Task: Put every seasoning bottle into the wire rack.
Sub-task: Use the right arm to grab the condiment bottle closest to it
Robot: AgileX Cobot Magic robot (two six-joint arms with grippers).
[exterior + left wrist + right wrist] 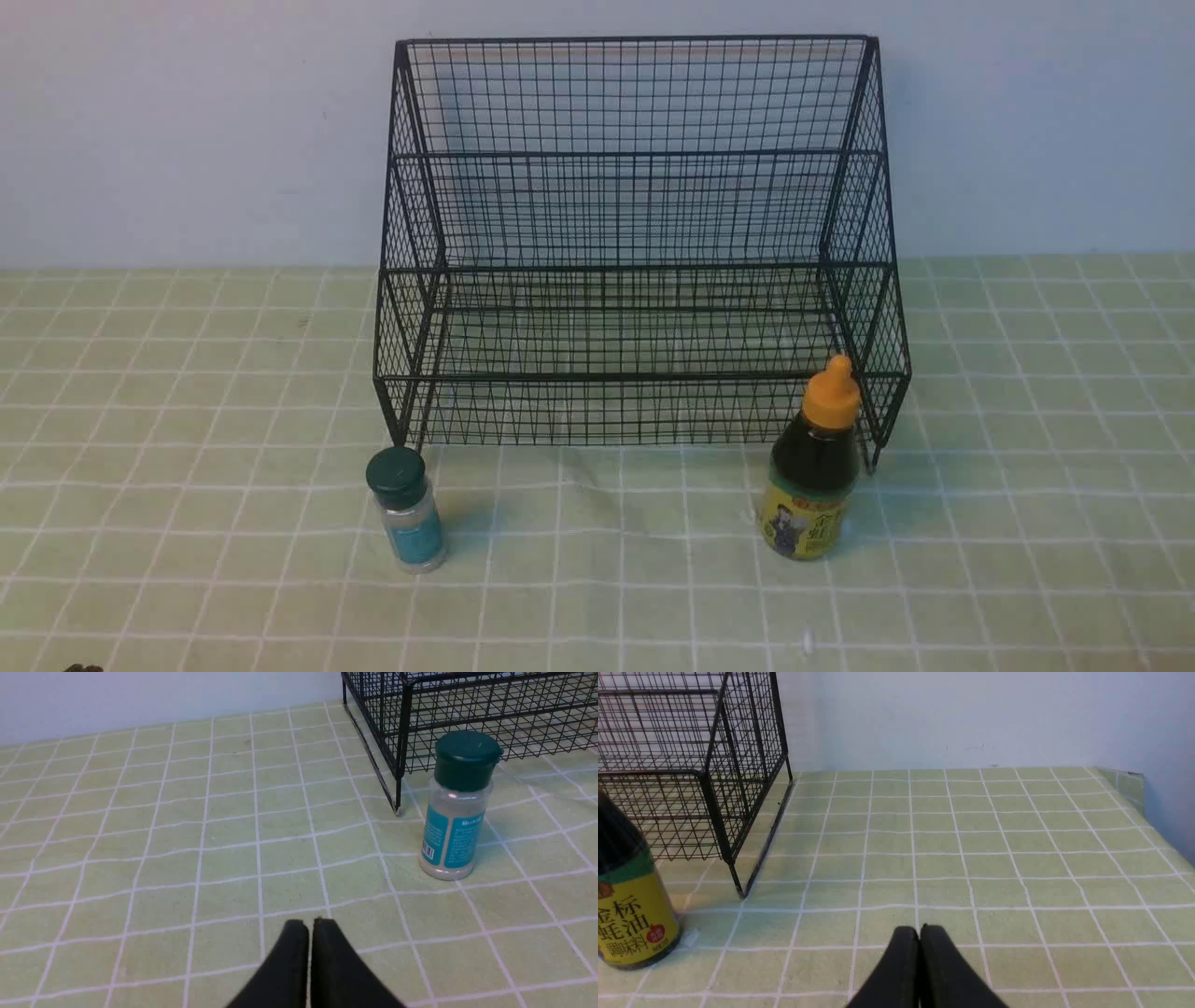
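The black wire rack (640, 243) stands at the back middle, empty. The small clear shaker jar (407, 509) with green cap and teal label stands upright in front of the rack's left corner; it also shows in the left wrist view (455, 807). The dark bottle (814, 462) with orange cap and yellow label stands upright by the rack's right front leg; its lower body shows in the right wrist view (626, 896). My left gripper (309, 924) is shut and empty, short of the jar. My right gripper (919, 930) is shut and empty, to the right of the dark bottle.
A green checked cloth (187, 392) covers the table. A pale wall (187, 131) stands right behind the rack. The table's right edge and a side wall show in the right wrist view (1153, 812). The rack's corner legs show in both wrist views (398, 788) (733, 872).
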